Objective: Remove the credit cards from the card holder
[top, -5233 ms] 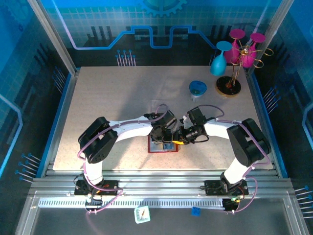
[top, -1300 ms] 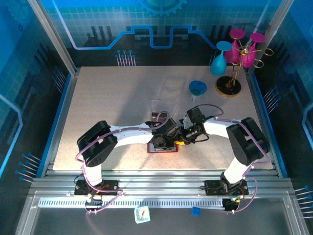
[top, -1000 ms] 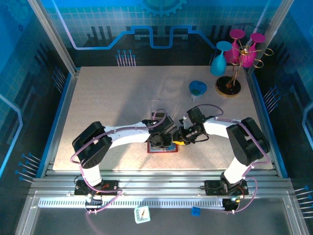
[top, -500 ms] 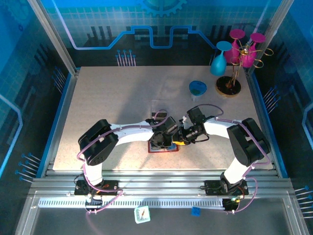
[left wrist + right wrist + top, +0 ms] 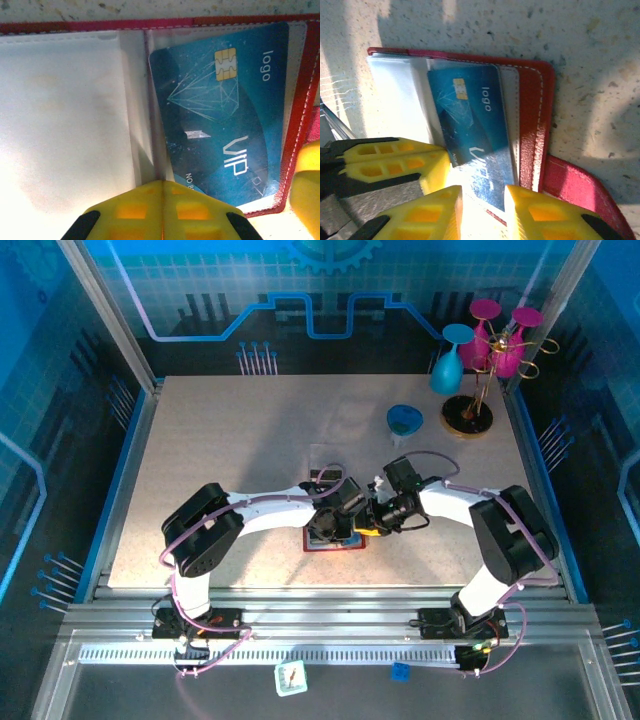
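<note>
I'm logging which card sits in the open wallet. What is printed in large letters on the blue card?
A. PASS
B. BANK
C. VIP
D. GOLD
C: in the left wrist view the blue card, tucked in the pocket of the wallet, reads "VIP" in large white letters, with a smaller "logo" near its other end.

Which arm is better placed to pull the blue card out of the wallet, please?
Right, probably. The right end effector stands open at the card's exposed end; the left end effector is shut at the wallet's fold.
</note>
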